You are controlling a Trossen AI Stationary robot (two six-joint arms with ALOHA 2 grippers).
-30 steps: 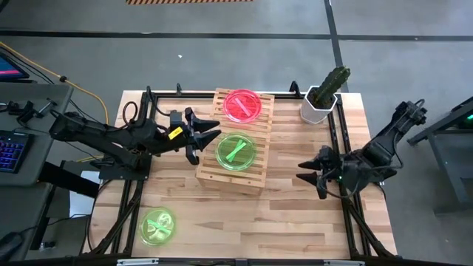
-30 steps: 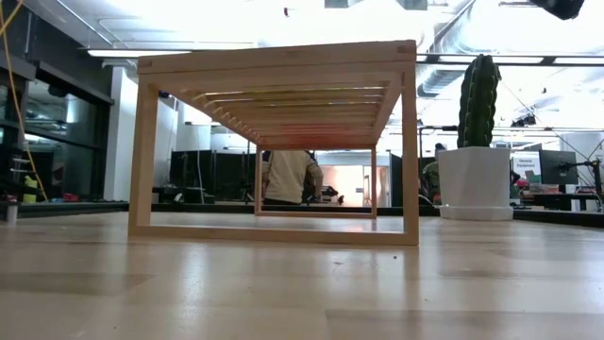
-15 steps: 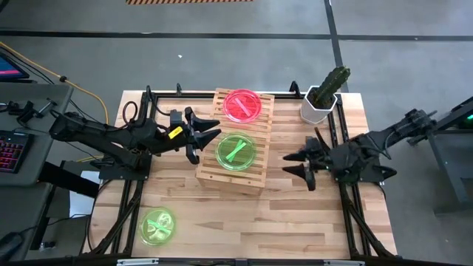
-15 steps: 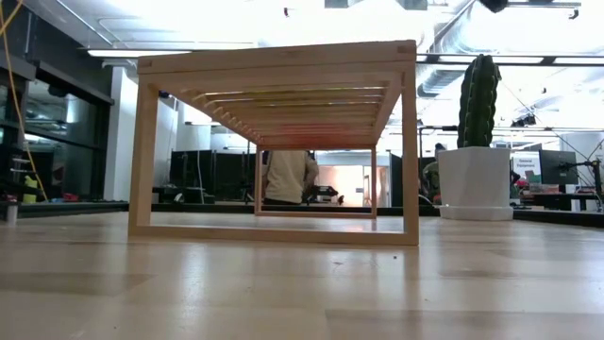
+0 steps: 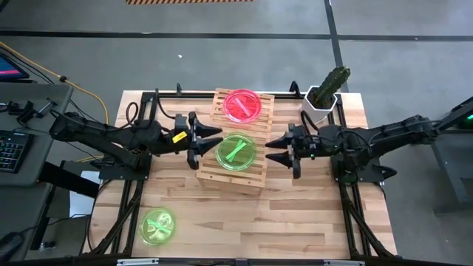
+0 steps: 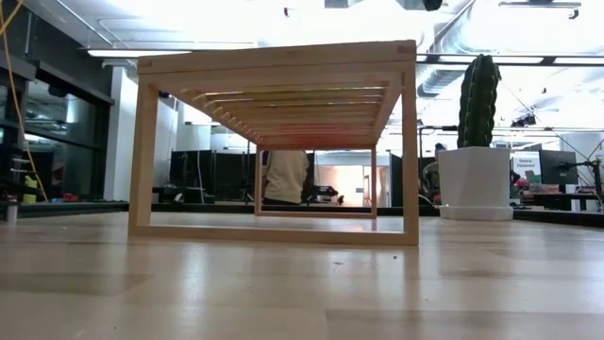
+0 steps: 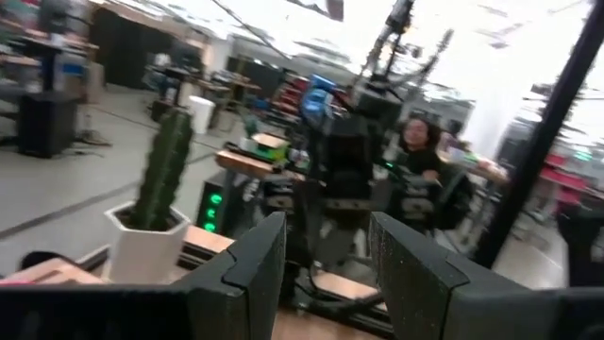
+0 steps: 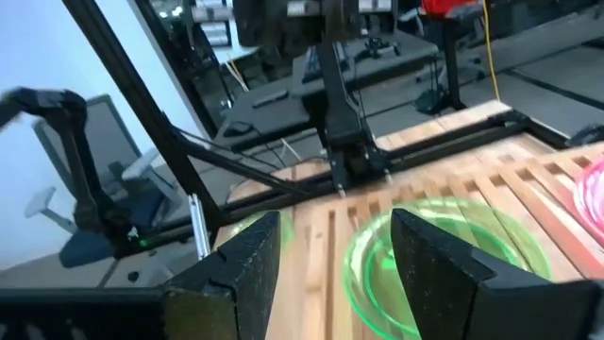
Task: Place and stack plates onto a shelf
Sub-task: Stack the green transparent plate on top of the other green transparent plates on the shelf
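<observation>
The pale slatted shelf (image 5: 235, 140) stands on the table's far middle; the low view shows it on its legs (image 6: 274, 142). One pink plate (image 5: 242, 105) lies flat on its far end and one green plate (image 5: 236, 151) on its near end. More green plate (image 5: 157, 225) lies on the table at the near left. My left gripper (image 5: 216, 138) is open above the shelf's left edge, beside the green plate. My right gripper (image 5: 272, 149) is open just right of the shelf; its wrist view shows the green plate (image 8: 444, 269) ahead of it.
A white pot with a cactus (image 5: 324, 96) stands at the far right, close behind my right arm. Bare tabletop (image 5: 295, 222) lies along the near edge. A person (image 6: 283, 178) stands in the room beyond the table.
My right gripper has swept from the table's right edge leftward and slightly toward the far edge, to the right side of the shelf, with the arm stretching out. Its fingers stay open. The plates and the shelf have not moved.
</observation>
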